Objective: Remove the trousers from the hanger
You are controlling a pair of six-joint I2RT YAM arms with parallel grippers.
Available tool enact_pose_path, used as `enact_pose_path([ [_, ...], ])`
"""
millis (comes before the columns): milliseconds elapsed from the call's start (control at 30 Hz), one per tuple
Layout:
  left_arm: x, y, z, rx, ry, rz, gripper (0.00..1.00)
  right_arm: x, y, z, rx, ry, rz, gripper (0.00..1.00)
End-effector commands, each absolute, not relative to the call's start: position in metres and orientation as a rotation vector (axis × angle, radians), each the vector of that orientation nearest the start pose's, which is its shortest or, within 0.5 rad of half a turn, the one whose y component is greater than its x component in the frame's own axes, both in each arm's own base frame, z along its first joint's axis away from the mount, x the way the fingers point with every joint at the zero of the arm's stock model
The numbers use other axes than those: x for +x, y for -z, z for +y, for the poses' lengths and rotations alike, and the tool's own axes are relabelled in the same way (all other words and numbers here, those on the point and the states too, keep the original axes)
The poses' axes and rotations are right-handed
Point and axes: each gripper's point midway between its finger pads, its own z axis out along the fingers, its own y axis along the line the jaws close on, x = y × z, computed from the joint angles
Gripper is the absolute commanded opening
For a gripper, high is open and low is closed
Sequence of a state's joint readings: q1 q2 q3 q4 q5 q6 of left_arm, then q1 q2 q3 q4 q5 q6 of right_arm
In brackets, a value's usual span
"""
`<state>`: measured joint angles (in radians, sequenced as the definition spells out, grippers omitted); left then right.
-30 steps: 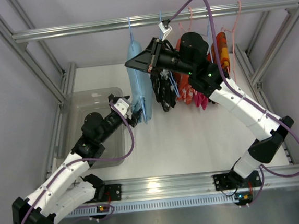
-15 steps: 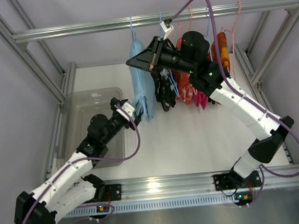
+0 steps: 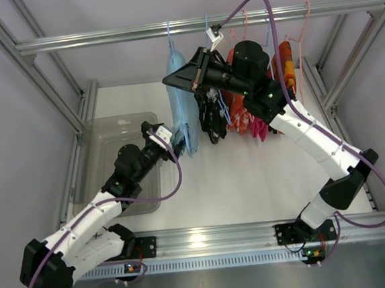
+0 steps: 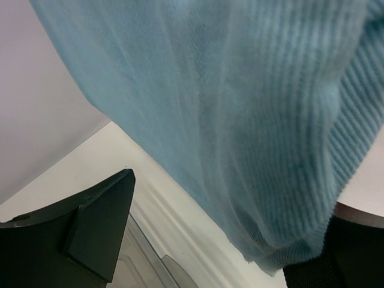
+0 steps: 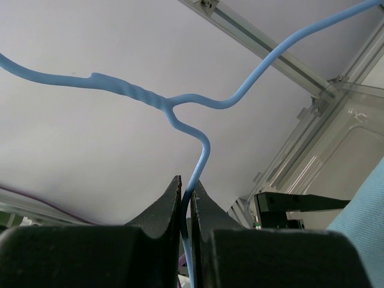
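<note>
Trousers [image 3: 179, 111]: light blue knit, draped on hanger, above tabletop [image 3: 249, 173]; removal not done | left end effector [image 3: 171, 139]: fingers apart, hem between, unpinched | right end effector [image 5: 186, 192]: clamped on blue hanger [image 5: 170, 103] wire below hook | hanger hooked on rail [image 3: 102, 37] | remaining, judged: pinch hem, pull garment free

I see the trousers [image 3: 180, 108] hanging from the rail [image 3: 102, 37] at the back, above the surface [image 3: 249, 179]. The bin [image 3: 119, 119] sits to their left and more garments [image 3: 212, 119] hang to their right. My left claw [image 3: 174, 140] straddles the hem, fingers apart. My right claw [image 5: 185, 183] pinches the hanger [image 5: 198, 99] wire above.
</note>
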<state>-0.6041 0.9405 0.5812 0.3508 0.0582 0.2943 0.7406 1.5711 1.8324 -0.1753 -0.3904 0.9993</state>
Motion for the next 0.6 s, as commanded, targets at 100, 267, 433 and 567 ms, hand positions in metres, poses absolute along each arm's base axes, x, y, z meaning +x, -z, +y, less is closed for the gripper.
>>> enact_pose_path([
  [100, 0.3, -0.295, -0.211, 0.658, 0.354, 1.315, 0.96, 0.242, -0.599, 0.351, -0.243, -1.712, 1.342, 0.0],
  [267, 0.305, -0.297, -0.204, 0.617, 0.326, 1.331, 0.96, 0.245, -0.6, 0.349, -0.215, -1.704, 1.345, 0.0],
  [433, 0.295, -0.292, -0.21, 0.646, 0.384, 1.342, 0.96, 0.247, -0.599, 0.349, -0.203, -1.698, 1.354, 0.0],
  [567, 0.296, -0.286, -0.209, 0.644, 0.381, 1.363, 0.96, 0.248, -0.601, 0.348, -0.2, -1.694, 1.347, 0.0],
])
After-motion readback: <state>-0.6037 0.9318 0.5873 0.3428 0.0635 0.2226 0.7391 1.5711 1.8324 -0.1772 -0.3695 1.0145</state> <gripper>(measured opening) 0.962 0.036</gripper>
